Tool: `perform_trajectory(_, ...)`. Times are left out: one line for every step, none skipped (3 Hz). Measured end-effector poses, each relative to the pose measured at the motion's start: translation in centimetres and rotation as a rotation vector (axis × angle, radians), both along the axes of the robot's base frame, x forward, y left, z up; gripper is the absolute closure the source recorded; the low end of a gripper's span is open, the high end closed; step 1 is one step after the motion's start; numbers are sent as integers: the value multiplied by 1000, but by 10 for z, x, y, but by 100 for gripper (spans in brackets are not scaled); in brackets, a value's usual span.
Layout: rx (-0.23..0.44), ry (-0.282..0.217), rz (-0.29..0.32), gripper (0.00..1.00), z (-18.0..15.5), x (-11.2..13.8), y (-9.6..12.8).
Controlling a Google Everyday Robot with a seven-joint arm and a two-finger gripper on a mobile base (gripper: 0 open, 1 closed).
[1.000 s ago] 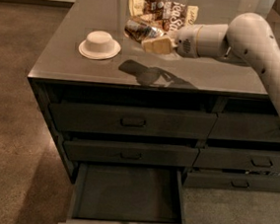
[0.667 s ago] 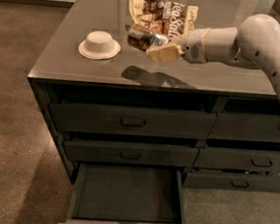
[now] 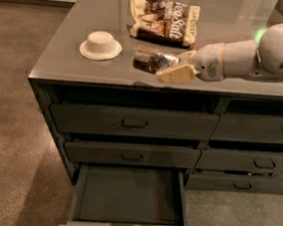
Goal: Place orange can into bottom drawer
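Note:
The orange can (image 3: 151, 59) lies on its side in my gripper (image 3: 175, 65), held just above the counter near its front edge. The gripper's tan fingers (image 3: 175, 75) are shut on the can's right end. The arm comes in from the right. The bottom drawer (image 3: 129, 198) of the left stack is pulled out and open below, its dark inside bare. The can is over the countertop, above and behind the open drawer.
A white bowl (image 3: 101, 45) sits upside down on the grey countertop (image 3: 61, 62) at the left. A brown-and-cream snack bag (image 3: 164, 19) lies behind the can. Two shut drawers (image 3: 133, 121) are above the open one. More drawers (image 3: 257, 131) are at right.
The gripper has carried the can from near the snack bag toward the front edge of the counter, and the can now lies lower and closer to the drawers.

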State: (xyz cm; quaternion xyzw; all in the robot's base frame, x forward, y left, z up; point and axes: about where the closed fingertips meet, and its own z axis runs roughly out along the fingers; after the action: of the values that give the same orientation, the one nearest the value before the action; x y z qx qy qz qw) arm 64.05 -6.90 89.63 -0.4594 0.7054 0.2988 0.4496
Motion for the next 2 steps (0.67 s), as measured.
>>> perform_trajectory(-20, 3, 93, 100, -10, -32, -4)
perform_trajectory(-20, 3, 93, 100, -10, -32, -4)
